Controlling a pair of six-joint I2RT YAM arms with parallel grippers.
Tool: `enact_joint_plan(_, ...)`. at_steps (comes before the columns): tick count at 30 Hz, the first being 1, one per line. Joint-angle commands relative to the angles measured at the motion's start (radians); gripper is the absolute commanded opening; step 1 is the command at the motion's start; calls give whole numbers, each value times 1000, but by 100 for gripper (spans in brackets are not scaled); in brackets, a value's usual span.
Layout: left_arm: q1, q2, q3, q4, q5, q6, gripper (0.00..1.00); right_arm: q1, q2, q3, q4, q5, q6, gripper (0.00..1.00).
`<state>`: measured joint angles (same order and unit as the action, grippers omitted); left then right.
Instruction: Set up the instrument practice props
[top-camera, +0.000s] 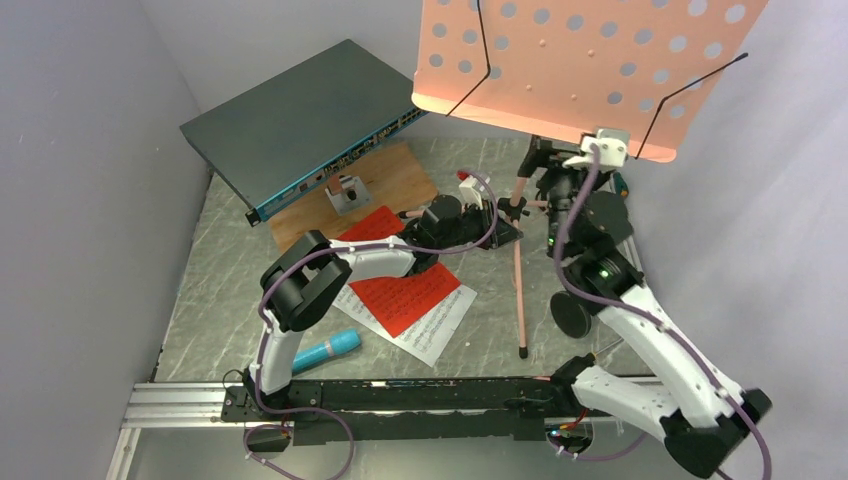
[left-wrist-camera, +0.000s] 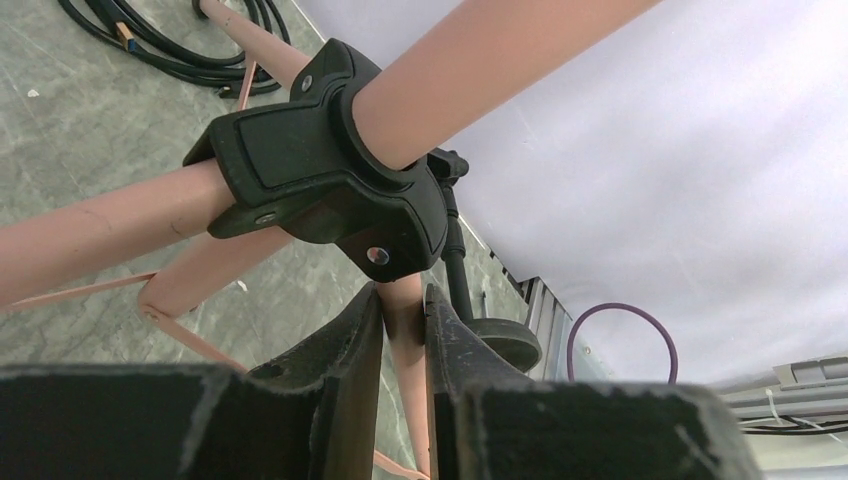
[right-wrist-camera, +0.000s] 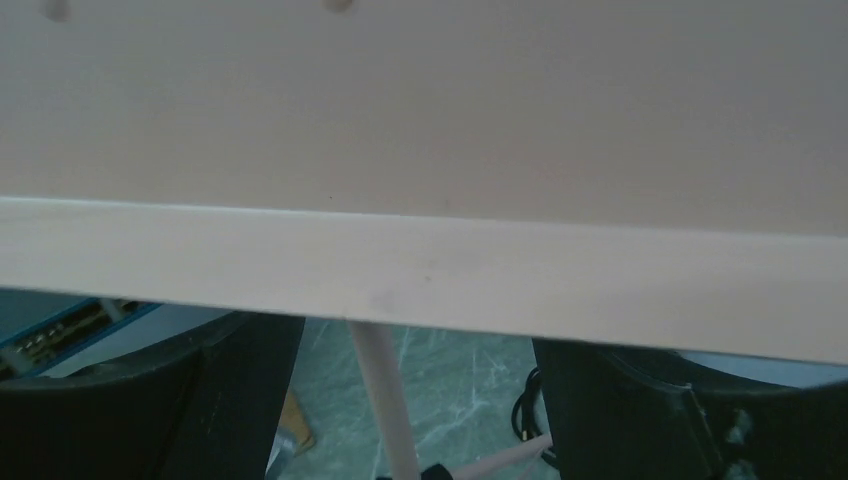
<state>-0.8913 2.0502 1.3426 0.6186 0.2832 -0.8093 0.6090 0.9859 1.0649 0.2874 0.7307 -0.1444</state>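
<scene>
Music stand (top-camera: 560, 60) leg pinched in L tool (left-wrist-camera: 403, 300); R tool (right-wrist-camera: 415, 345) wide open under tray lip.

This was a robotics lab test cell, not a lived-in room. Plain pale panels (top-camera: 80, 220) walled the grey marbled counter (top-camera: 215, 290) from 9 o'clock round to 3. At 6 o'clock an aluminium rail (top-camera: 170, 405) carried the bolted left arm (top-camera: 300, 290) and right arm (top-camera: 650, 330). A network switch (top-camera: 300, 120) at 11 o'clock shared the counter with a music stand (top-camera: 580, 60) (odd company outside a test bench).
</scene>
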Motion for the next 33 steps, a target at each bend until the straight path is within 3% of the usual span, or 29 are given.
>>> enact_joint_plan(1, 34, 57, -57, -236, -74, 76, 0, -5, -150, 21, -294, -163, 142, 86)
enact_joint_plan(6, 35, 60, -47, -256, -83, 86, 0, -5, -285, -60, -427, -226, 213, 87)
enact_joint_plan(10, 35, 68, -53, -245, -77, 75, 0, -5, -361, -163, -452, -189, 240, 87)
enact_joint_plan(15, 35, 65, -62, -247, -84, 82, 0, -19, -434, -355, -400, -34, 347, 87)
enact_joint_plan(18, 39, 68, -63, -257, -90, 85, 0, -89, -487, -488, -320, -50, 445, 85)
enact_joint_plan(21, 38, 69, -72, -259, -93, 83, 0, -307, -487, -543, -304, -287, 545, 86)
enact_joint_plan(25, 40, 78, -83, -254, -90, 76, 0, -716, -350, -555, -232, -789, 677, 82)
enact_joint_plan(29, 42, 87, -82, -270, -87, 68, 0, -795, -192, -541, -95, -1051, 744, 86)
enact_joint_plan(33, 45, 92, -84, -282, -79, 71, 0, -970, 24, -559, 109, -1393, 949, 78)
